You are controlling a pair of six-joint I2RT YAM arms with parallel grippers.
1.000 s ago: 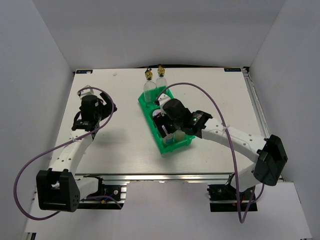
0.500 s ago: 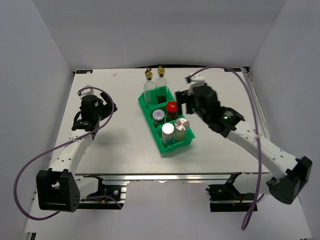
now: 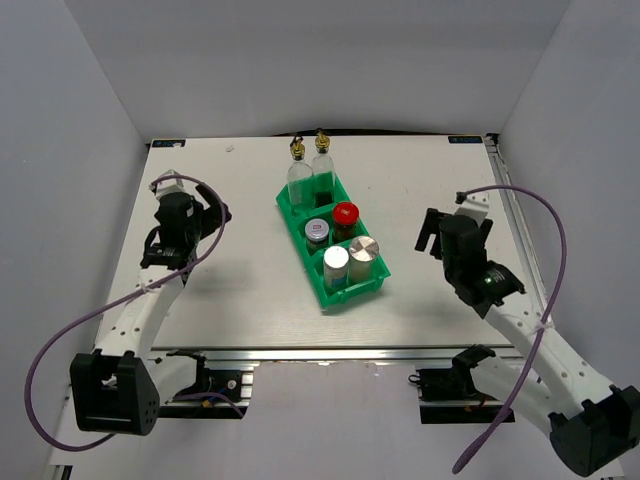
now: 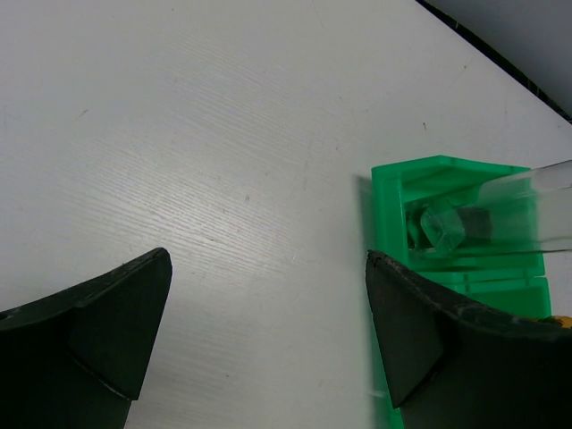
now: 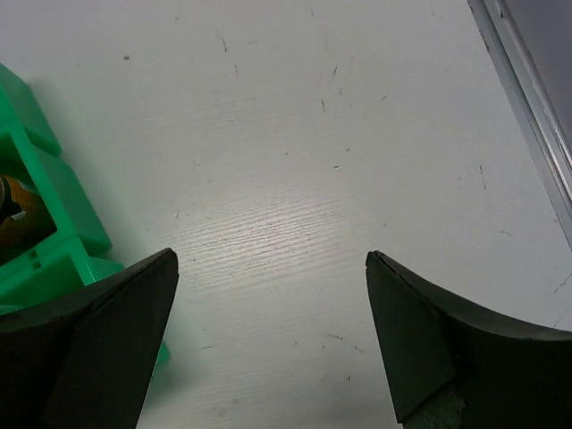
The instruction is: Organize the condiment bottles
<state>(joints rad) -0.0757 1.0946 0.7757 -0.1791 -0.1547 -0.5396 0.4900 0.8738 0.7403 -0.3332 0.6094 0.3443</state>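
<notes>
All six condiment bottles (image 3: 346, 214) stand in the green tray (image 3: 352, 293), with the left gripper (image 4: 268, 259) and right gripper (image 5: 270, 259) wide, empty and well apart from it, so any retreat should avoid brushing the tray.

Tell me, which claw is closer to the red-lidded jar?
Right. The right gripper hangs just past the green tray from the red-lidded jar; the left gripper is farther off, on the tray's other side.

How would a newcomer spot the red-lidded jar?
Find the green tray in the middle of the table. Its middle compartment holds two jars. The red-lidded jar stands right of the purple-lidded jar and has the only red lid there.
</notes>
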